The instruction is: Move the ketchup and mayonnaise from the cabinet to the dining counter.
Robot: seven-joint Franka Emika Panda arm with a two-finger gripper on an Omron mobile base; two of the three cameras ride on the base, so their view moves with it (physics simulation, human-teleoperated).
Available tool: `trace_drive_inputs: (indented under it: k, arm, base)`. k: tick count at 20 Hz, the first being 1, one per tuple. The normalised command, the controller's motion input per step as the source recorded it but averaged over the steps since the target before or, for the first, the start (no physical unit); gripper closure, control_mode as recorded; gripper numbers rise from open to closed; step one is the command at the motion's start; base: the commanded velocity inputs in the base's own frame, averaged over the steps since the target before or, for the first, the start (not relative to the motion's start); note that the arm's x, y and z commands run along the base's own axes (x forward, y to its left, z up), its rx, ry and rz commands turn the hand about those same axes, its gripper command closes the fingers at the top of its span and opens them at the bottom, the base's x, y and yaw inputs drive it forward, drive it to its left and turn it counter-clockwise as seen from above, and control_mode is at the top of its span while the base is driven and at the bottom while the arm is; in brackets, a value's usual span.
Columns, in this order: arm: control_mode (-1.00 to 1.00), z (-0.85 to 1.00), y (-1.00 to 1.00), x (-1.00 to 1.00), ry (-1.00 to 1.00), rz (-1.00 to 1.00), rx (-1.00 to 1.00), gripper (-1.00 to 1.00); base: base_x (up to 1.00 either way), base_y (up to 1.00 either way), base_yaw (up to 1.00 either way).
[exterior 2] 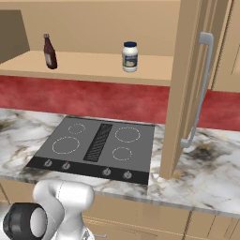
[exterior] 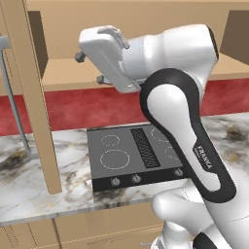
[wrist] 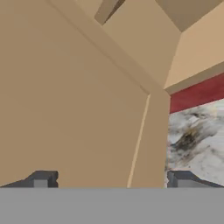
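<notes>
A kitchen wall of red backsplash (exterior 2: 93,96) runs behind a marble tabletop (exterior 2: 206,173) that carries a black cooktop (exterior 2: 96,145) with four ring marks, a central vent strip and a row of small knobs along its front edge. Above it hangs the cabinet (exterior 2: 93,63), light tan wood, with its doors swung open so the lower shelf is bare to view. One open door (exterior 2: 180,89) stands edge-on at the right of the right base view, its long silver bar handle (exterior 2: 199,89) running down its face; in the left base view another open door (exterior: 34,97) crosses the left side.

On the shelf, the ketchup (exterior 2: 49,52) stands upright near the left end, dark red-brown with a narrow neck. The mayonnaise (exterior 2: 130,56) stands upright further right, a white jar with a dark blue lid. The two are well apart, neither touched by me.

My jaws (exterior: 90,68) are raised in front of the cabinet opening in the left base view, level with the shelf, and they are spread wide with nothing between them. Through my hand view I see my two dark fingertips (wrist: 41,179) standing far apart at the bottom, facing a tan door panel (wrist: 74,96) close up, with a strip of red wall and veined marble off to the right.
</notes>
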Motion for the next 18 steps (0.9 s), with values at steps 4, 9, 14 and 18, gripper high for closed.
trace_drive_inputs:
  k: [4, 9, 14, 18]
  arm:
    - [-1.00, 0.00, -0.74, -0.03, -0.21, -0.06, -0.01, -1.00]
    - [-1.00, 0.02, -0.68, 0.00, -0.13, -0.06, 0.00, -1.00]
    - [-1.00, 0.10, -0.56, 0.00, -0.03, -0.04, -0.02, -1.00]
    - [-1.00, 0.09, -0.43, 0.00, 0.00, -0.07, -0.07, -1.00]
  base:
    - [0.00, 0.00, 0.00]
    - [0.00, 0.00, 0.00]
    - [0.00, 0.00, 0.00]
    - [0.00, 0.00, 0.00]
